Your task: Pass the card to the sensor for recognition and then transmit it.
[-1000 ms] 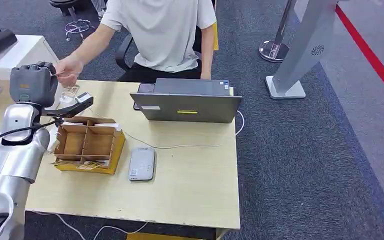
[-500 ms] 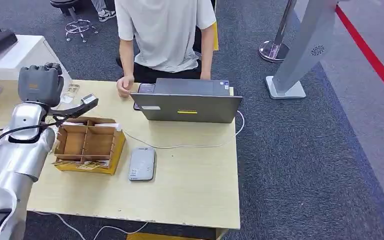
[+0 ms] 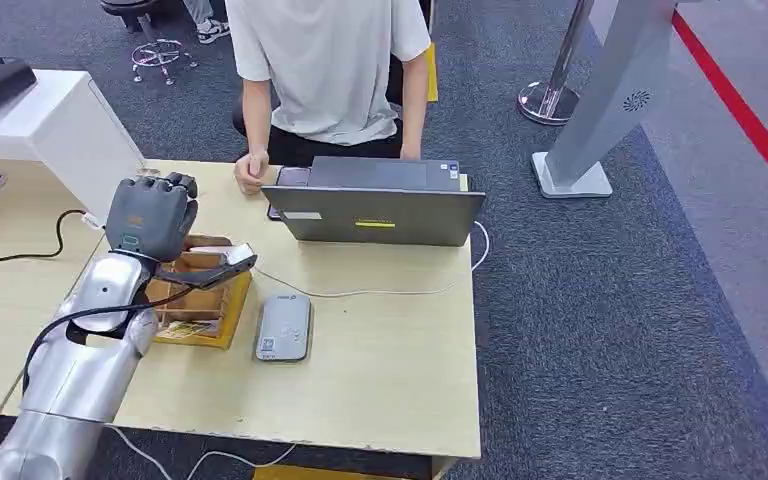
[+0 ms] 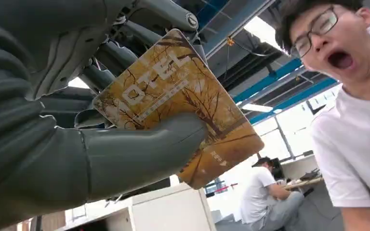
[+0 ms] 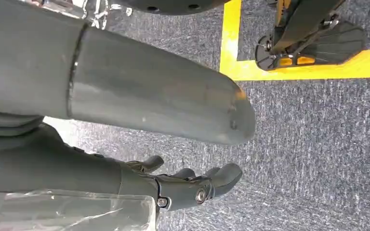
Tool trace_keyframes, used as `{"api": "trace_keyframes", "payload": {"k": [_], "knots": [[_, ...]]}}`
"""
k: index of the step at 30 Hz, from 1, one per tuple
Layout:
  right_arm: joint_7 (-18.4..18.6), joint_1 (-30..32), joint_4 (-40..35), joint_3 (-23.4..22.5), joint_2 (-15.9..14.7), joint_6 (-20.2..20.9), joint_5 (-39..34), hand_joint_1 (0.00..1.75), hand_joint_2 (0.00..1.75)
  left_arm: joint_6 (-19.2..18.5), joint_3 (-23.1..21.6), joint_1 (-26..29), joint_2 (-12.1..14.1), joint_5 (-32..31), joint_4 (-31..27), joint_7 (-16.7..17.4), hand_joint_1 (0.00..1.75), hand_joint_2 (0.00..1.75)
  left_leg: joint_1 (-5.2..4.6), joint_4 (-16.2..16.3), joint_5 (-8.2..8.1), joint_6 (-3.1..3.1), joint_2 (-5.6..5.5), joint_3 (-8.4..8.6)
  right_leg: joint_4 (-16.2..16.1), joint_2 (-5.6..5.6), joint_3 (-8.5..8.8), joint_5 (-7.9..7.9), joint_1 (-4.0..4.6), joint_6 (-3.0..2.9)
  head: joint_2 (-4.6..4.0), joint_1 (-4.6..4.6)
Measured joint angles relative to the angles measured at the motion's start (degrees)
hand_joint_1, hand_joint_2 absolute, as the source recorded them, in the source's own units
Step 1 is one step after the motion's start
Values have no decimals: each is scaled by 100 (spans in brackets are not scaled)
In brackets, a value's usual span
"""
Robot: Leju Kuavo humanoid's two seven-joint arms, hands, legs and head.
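Note:
My left hand (image 3: pixel 150 215) is raised above the cardboard divider box (image 3: pixel 210 312) and pinches a card (image 3: pixel 228 256), which points toward the laptop. In the left wrist view my thumb and fingers (image 4: pixel 139 154) clamp that card (image 4: pixel 171 79); it is yellow-brown with a tree print and white lettering. The grey card sensor (image 3: pixel 284 327) lies flat on the table, just right of the box and lower than the card. My right hand (image 5: pixel 188 185) hangs over the dark carpet with its fingers loosely apart and nothing in them.
A person in a white shirt (image 3: pixel 330 60) sits behind the open grey laptop (image 3: pixel 375 205), one hand (image 3: pixel 250 172) resting on the table (image 3: pixel 380 380). A white cable (image 3: pixel 360 292) runs between laptop and sensor. A white cabinet (image 3: pixel 55 125) stands at the left.
My left hand moved right and nearer with the card, from beside the white cabinet to above the box. The person's hand left my hand and came to rest by the laptop.

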Motion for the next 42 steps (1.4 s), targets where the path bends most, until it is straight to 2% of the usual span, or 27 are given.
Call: {"api": "trace_keyframes", "payload": {"k": [8, 11, 16, 26, 42], "knots": [[-13, 1, 2, -13, 0, -41, -2, 0, 0, -61, -39, 120, -11, 39, -303, -11, 175, 175, 1, -1, 5, -8, 1, 2, 2, 1, 0, 3, 10, -5, 0, -2], [-50, 4, 2, -46, 0, -124, -26, 0, 0, -416, -201, 344, -31, -31, -660, 84, 175, 175, 2, -1, 4, -8, 0, 0, 1, 1, -1, 2, 9, -4, 0, 0], [-107, 8, 2, -116, 9, -131, -61, 0, 0, -1017, -507, 641, -101, -210, -1132, 529, 175, 175, 2, 0, 4, -7, -1, -1, 0, 0, -2, 1, 9, -4, 0, 0], [-72, 6, 2, -221, 42, -140, -83, 0, 0, -1801, -719, 693, -116, -109, -1232, 697, 175, 175, 1, -1, 6, -9, 0, 1, 1, 0, -1, 4, 10, -6, 0, -2], [22, 11, 2, -343, 59, -199, -79, 0, 0, -2092, -1156, 1009, -109, 72, -1224, 590, 175, 175, 1, 0, 5, -9, 0, -1, 1, -1, -1, 3, 10, -6, 0, -2]]}}
